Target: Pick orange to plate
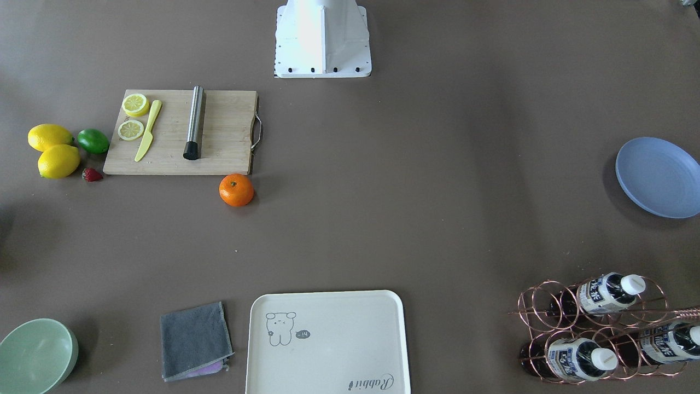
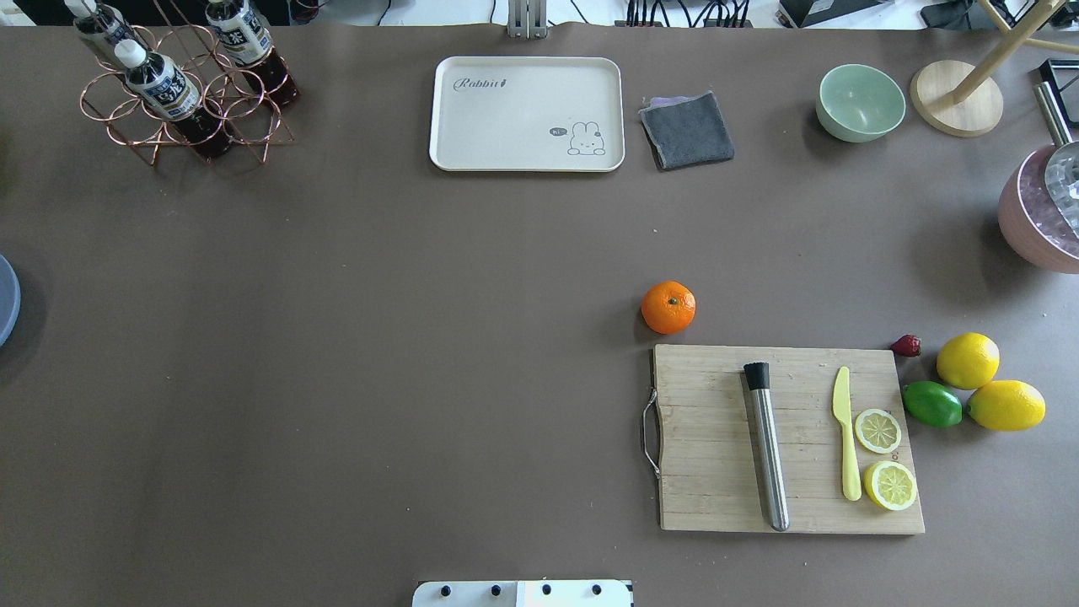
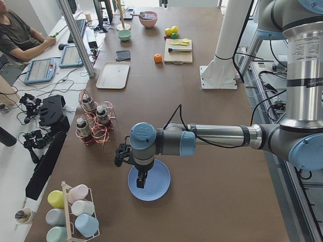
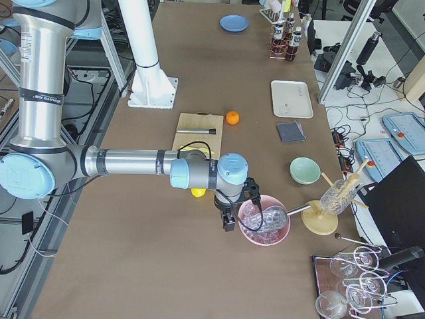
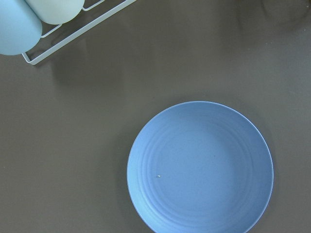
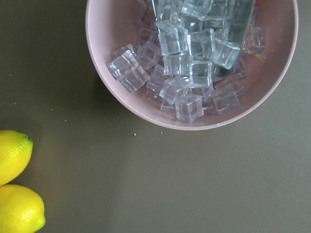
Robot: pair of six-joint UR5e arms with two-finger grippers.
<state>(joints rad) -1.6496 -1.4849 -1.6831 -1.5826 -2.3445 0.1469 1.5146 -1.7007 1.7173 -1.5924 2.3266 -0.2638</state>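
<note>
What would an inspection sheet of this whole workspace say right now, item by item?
Surface: brown table, no spills seen.
Job's things: orange on the table by the cutting board corner; plate bare, at the robot's far left end.
Clutter: lemons, lime, strawberry, tray, cloth, green bowl, bottle rack, pink ice bowl.
Grippers: left gripper hangs over the plate; right gripper beside the ice bowl; open or shut cannot be told.
Cables: black cables loop along both forearms.
Surroundings: seated person at a desk; mug rack.
</note>
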